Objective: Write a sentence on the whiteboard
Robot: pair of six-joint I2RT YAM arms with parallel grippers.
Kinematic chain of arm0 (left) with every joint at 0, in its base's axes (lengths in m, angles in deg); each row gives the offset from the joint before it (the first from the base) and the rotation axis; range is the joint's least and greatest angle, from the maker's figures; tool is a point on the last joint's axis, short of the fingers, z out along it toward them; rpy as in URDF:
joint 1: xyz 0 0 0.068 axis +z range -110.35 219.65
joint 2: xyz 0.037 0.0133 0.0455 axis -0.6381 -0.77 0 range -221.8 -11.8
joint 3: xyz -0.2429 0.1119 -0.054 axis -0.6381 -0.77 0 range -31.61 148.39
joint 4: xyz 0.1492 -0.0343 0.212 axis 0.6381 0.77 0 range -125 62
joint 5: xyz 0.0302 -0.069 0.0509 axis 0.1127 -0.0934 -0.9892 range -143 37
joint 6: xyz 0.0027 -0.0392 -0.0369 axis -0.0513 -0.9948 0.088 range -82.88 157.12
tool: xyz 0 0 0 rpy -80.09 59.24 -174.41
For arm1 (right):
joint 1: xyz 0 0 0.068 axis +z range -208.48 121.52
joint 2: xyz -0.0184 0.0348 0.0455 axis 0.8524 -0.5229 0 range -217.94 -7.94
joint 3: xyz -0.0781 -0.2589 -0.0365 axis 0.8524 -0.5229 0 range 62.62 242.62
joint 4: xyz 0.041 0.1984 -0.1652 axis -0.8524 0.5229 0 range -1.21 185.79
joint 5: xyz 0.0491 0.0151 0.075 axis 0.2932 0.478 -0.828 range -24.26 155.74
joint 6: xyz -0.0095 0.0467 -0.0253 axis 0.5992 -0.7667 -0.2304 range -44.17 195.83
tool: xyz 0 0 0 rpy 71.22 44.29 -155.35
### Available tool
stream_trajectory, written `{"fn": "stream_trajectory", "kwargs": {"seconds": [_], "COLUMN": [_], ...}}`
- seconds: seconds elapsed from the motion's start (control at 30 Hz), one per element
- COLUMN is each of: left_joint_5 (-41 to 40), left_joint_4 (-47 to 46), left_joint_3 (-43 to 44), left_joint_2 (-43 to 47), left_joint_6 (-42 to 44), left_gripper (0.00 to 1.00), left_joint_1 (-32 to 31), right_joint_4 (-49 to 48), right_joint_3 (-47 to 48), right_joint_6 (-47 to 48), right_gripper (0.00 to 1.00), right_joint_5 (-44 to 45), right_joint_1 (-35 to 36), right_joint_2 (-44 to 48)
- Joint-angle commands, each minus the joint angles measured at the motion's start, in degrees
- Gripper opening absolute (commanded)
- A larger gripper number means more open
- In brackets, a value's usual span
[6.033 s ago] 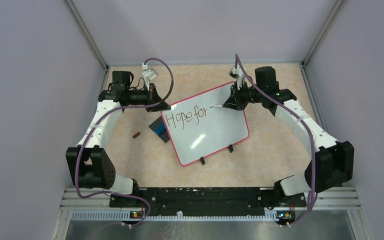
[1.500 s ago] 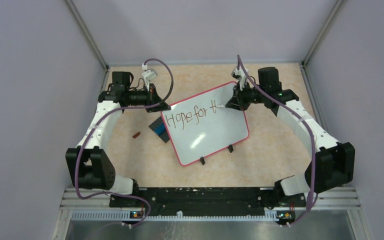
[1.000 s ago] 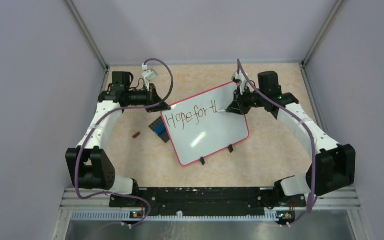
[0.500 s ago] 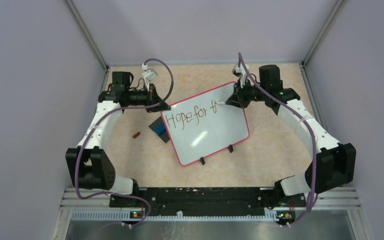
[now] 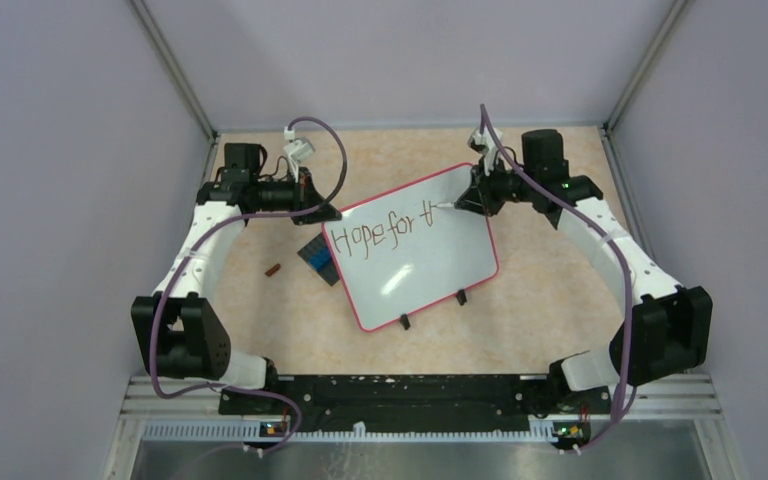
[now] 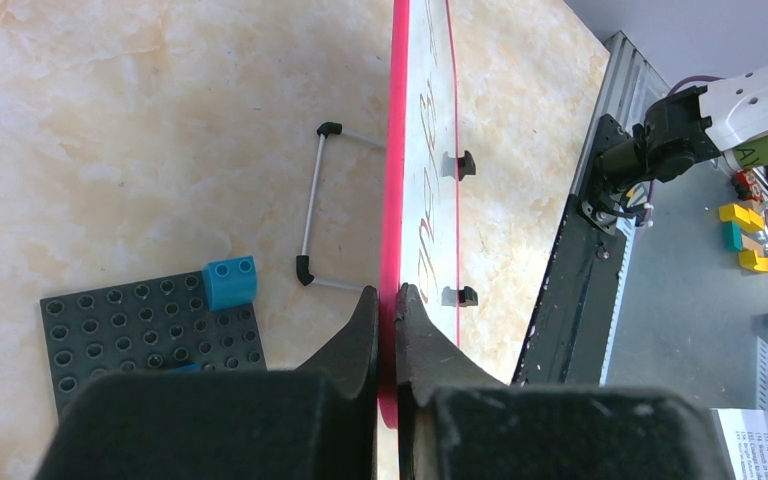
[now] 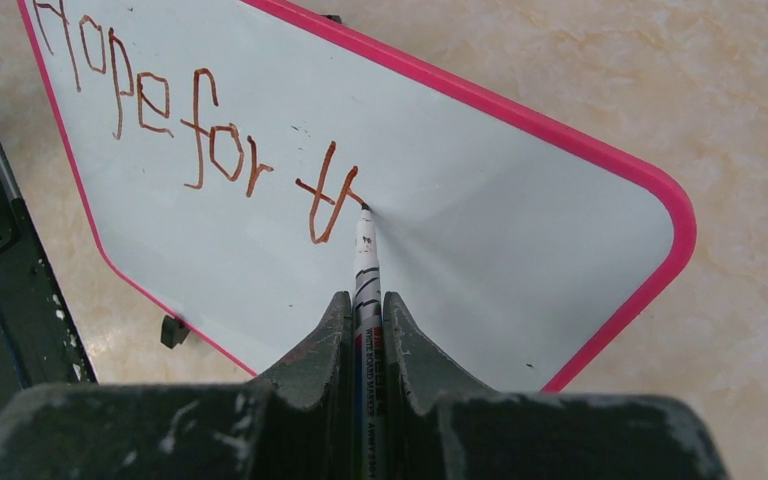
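The whiteboard (image 5: 430, 272), white with a pink frame, stands tilted on the table's middle. The sentence (image 5: 378, 233) reads "Hope for" in red-brown strokes, followed by a "t" and one more upright stroke (image 7: 332, 200). My left gripper (image 5: 328, 212) is shut on the board's pink left edge (image 6: 394, 150), its jaws (image 6: 388, 292) pinching the frame. My right gripper (image 5: 467, 203) is shut on a white marker (image 7: 365, 262). The marker's tip touches the whiteboard (image 7: 520, 240) at the end of a short branch off the last upright stroke, just past the "t".
A dark studded baseplate (image 5: 318, 258) with a blue brick (image 6: 230, 282) lies behind the board's left end. A small brown piece (image 5: 273, 269) lies on the table left of it. The board's wire stand (image 6: 312, 210) and black feet (image 5: 403, 322) rest on the table.
Since six seconds ago a "t" and a further stroke have been added after "for". Over the last second my right gripper moved the marker up toward the board's far edge. The left arm stayed still.
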Motion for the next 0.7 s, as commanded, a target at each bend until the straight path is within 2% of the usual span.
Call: {"fn": "stream_trajectory", "kwargs": {"seconds": [0.0, 0.43, 0.67], "left_joint_5": [-4.4, -4.2, -4.2], "left_joint_4": [0.7, 0.7, 0.7], "left_joint_3": [-0.6, -0.6, -0.8], "left_joint_2": [-0.2, 0.2, 0.3], "left_joint_6": [1.9, 1.8, 1.8], "left_gripper": [0.00, 0.00, 0.00], "left_joint_1": [-0.7, -0.7, -0.7], "right_joint_4": [-0.5, 0.5, 1.2], "right_joint_3": [0.4, -4.8, -2.9], "right_joint_6": [1.6, 2.2, 1.7], "right_gripper": [0.00, 0.00, 0.00], "right_joint_5": [1.0, -0.4, -1.3], "right_joint_1": [-1.1, -1.2, -1.2], "right_joint_2": [1.2, 3.9, 4.7]}}
